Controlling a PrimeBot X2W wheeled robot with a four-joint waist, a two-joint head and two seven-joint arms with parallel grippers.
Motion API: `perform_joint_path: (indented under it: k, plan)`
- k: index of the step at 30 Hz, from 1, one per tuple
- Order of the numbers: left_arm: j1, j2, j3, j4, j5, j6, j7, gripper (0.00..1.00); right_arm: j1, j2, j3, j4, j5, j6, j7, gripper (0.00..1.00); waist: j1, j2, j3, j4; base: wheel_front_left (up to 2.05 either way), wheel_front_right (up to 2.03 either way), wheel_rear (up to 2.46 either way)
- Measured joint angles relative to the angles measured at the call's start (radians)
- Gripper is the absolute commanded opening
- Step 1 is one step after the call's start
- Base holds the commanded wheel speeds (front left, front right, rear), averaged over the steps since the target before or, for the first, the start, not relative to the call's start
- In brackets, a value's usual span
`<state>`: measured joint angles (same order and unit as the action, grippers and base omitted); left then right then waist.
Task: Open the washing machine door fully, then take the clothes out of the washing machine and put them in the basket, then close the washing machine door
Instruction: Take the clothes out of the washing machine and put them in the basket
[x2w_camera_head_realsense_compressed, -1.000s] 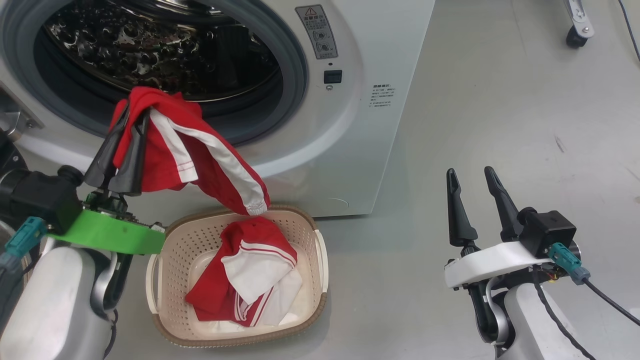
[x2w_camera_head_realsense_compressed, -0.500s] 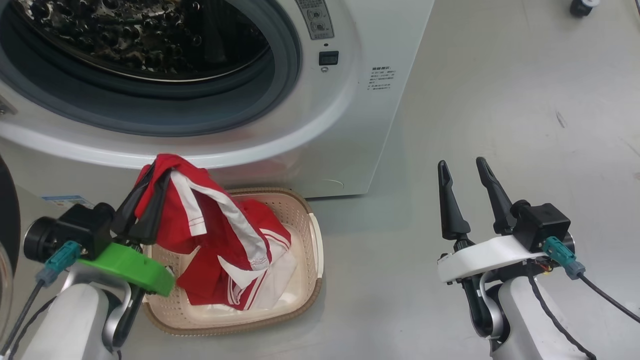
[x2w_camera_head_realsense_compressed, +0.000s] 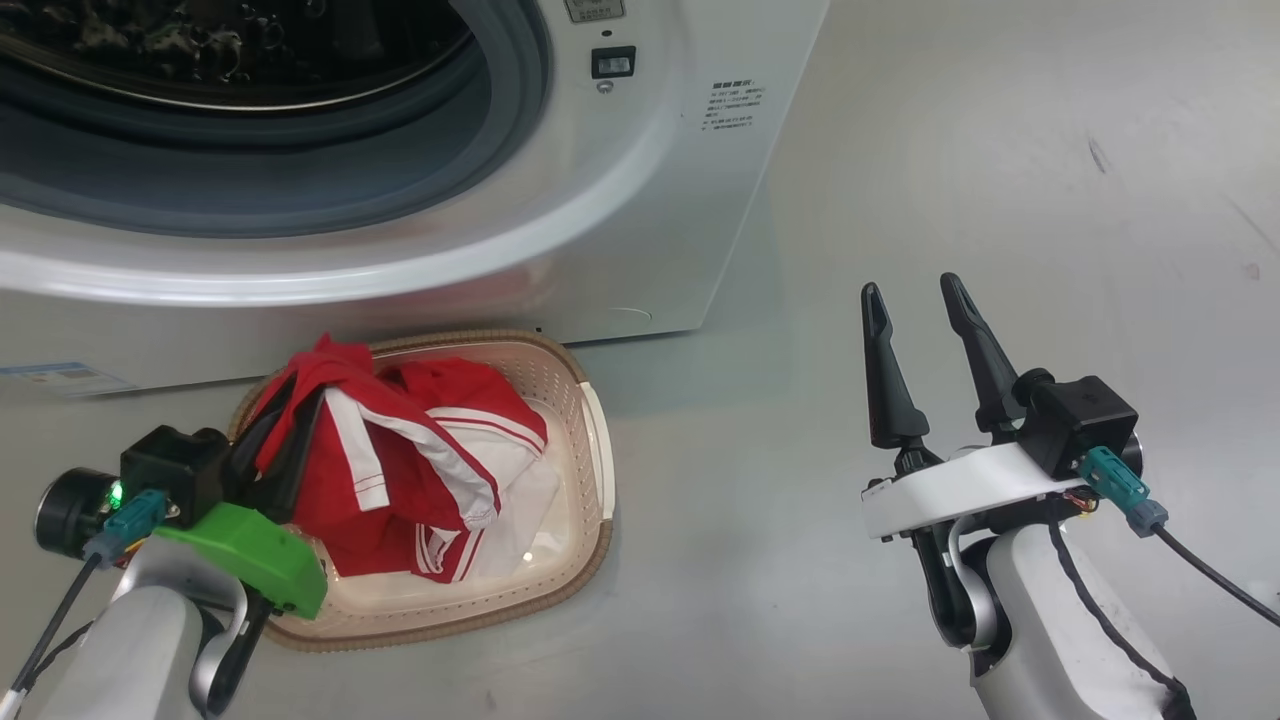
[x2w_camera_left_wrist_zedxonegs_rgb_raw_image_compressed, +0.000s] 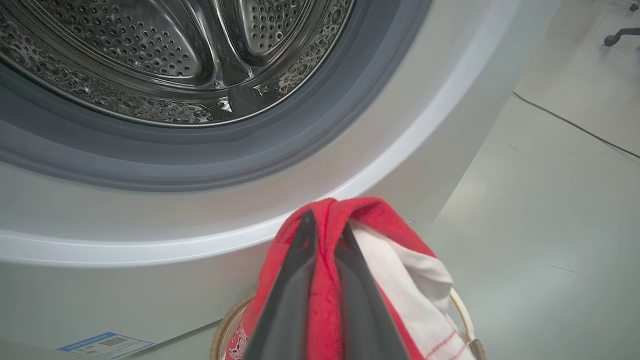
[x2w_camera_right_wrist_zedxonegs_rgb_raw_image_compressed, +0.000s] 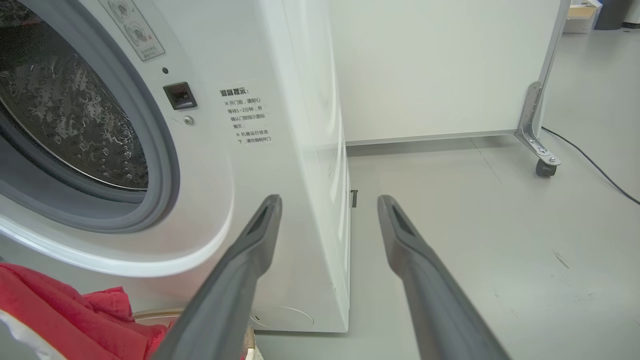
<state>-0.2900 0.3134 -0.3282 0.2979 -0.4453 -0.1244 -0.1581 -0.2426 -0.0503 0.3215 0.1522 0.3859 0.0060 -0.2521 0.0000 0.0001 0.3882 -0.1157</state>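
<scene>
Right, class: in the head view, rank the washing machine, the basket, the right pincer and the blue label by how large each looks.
Largest: washing machine, though cut off by the frame.
Then basket.
Then right pincer; it sits nearer the camera, which enlarges it.
Smallest: blue label, partly cut off.

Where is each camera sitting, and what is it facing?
Head view: up on the head, looking down at the washing machine, basket and floor; both arms show, left jaws shut on the clothes, right jaws open.
Left wrist view: along the left jaws, facing the drum.
Right wrist view: along the right jaws, facing the machine's front corner.
All three share the washing machine and red clothes.
</scene>
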Motion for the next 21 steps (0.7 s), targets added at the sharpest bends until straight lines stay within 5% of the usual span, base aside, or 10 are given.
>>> perform_joint_path:
  k: [21]
  plan:
    - [-0.077,0.043,-0.062,0.253,0.008,0.000,0.087,0.00,-0.046,0.000,0.034,-0.031,0.010,-0.022,0.000,1.00,0.0000,0.0000,0.131,-0.104,0.00,0.00,0.00]
